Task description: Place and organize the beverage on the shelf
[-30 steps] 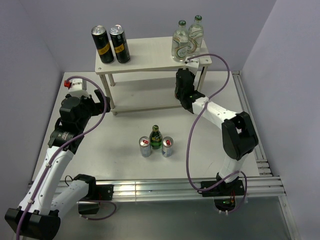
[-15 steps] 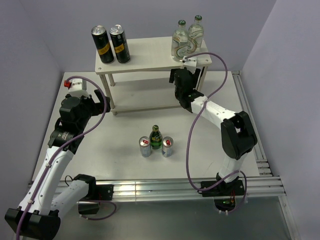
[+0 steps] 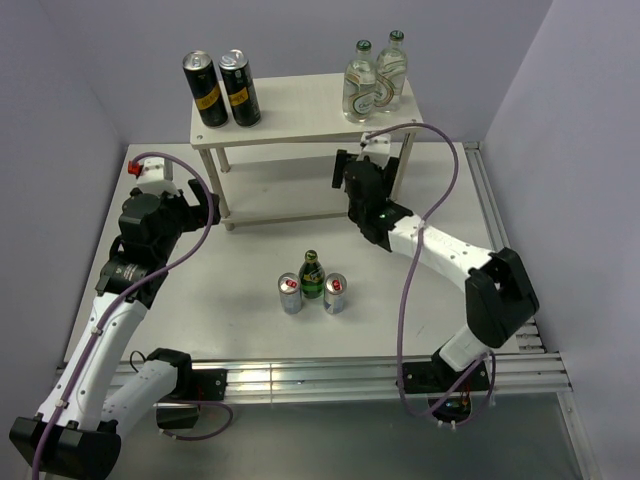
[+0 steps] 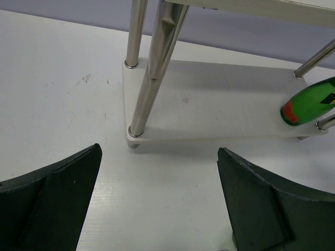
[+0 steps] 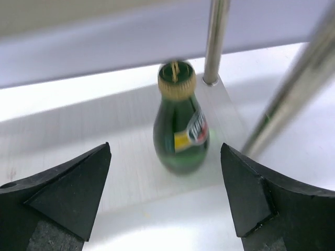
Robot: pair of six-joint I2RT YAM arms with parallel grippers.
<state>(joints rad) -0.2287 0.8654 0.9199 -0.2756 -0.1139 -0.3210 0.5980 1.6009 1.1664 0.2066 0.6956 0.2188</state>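
Observation:
The shelf (image 3: pixel 300 100) carries two clear bottles (image 3: pixel 375 80) at the right of its top board. A dark green bottle (image 5: pixel 180 130) stands upright, free, at the right end of the lower board (image 5: pixel 104 136); the left wrist view shows the same green bottle (image 4: pixel 309 102). My right gripper (image 3: pixel 347 177) is open just in front of it, and the right gripper (image 5: pixel 165 157) touches nothing. On the table stand another green bottle (image 3: pixel 312 275) and two silver cans (image 3: pixel 290 293) (image 3: pixel 335 293). My left gripper (image 3: pixel 203 205) hangs open by the shelf's left legs, and the left gripper (image 4: pixel 158 151) is empty.
Two tall black cans (image 3: pixel 222 88) stand on the left of the top board. Metal shelf legs (image 4: pixel 154 68) rise close before the left gripper, and one leg (image 5: pixel 285 94) slants just right of the placed bottle. An aluminium rail (image 3: pixel 330 370) runs along the near table edge.
The right gripper has opened, letting go of the green bottle on the lower board, and is drawing back out from under the shelf. The left arm has not moved.

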